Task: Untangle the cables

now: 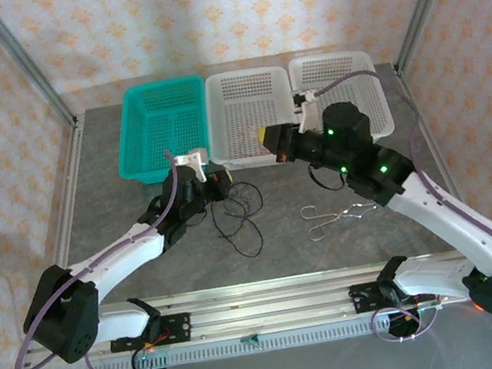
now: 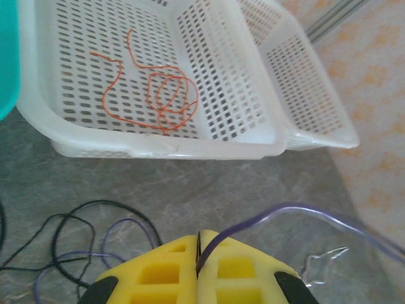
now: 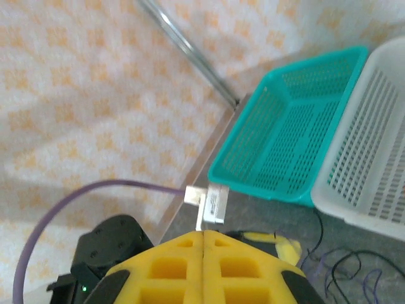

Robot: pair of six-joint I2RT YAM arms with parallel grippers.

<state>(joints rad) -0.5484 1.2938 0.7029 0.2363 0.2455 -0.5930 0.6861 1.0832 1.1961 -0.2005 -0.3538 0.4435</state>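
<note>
Left gripper (image 2: 202, 248) clamped on strand of purple cable (image 1: 241, 202), likely to pull it from tangle on surface (image 1: 283, 239). Right gripper (image 3: 204, 237) closed, empty. Orange cable (image 2: 168, 95) already in white basket (image 2: 158, 149).

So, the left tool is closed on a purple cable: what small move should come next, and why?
Probably raise the left tool a little, slowly. Its pads are shut on a purple cable, while black loops lie tangled on the table beside it; a small lift should show which loops follow.
</note>
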